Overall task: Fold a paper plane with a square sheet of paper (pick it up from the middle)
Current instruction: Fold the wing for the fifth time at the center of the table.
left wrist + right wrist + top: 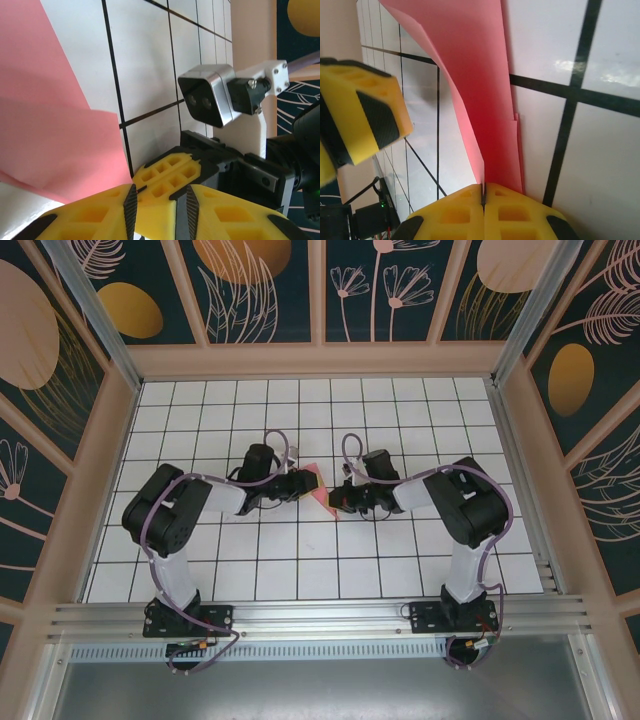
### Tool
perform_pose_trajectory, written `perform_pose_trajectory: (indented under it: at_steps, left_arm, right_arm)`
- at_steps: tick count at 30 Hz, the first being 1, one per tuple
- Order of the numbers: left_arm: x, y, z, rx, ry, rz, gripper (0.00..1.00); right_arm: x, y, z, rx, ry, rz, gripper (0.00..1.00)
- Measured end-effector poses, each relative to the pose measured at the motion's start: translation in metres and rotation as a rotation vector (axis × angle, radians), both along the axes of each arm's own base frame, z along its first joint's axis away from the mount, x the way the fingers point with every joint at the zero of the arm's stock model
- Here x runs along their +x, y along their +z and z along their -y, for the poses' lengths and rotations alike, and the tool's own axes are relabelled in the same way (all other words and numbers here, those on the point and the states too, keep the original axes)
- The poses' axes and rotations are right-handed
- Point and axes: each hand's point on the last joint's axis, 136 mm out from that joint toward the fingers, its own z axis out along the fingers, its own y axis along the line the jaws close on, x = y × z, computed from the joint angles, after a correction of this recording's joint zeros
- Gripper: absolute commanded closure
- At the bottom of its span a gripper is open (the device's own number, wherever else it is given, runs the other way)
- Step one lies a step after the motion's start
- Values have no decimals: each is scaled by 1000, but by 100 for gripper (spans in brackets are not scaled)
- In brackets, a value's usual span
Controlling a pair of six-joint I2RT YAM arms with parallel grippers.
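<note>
- Top external: both arms are reaching to the middle of the gridded table (300,560). The left gripper (298,486) and right gripper (342,500) are meeting just beside each other at the square sheet of paper (314,483), which is showing as a small pink patch between them. No bin or tray is lying on the tiles.
- Left wrist: the left gripper (157,210) is standing with its jaws apart and nothing between the pads. The sheet (50,130) is lying just to their left, one layer lifting over another.
- Right wrist: the right gripper (483,200) is pressing its jaws together, pinching the sheet's (470,75) doubled edge, which is curling up off the tiles.
- Judgement: an early fold is being made, far from a finished dart. The next move is probably calling for carrying the pinched edge over squarely while the free claw presses the crease flat.
</note>
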Motion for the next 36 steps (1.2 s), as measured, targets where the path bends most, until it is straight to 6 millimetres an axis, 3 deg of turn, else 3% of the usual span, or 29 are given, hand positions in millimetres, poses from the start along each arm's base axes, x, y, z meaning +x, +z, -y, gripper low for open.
perform_pose_trajectory:
  at_steps: [15,26,36]
  left_arm:
    - [-7,-29,1,39,-8,-67,70]
    - [-2,-26,6,34,-12,-58,71]
    - [2,-36,4,77,7,-105,77]
  right_arm:
    - [1,-1,1,12,-10,-30,100]
    - [0,-1,-1,15,-1,-47,100]
    - [1,-1,-1,3,2,-56,100]
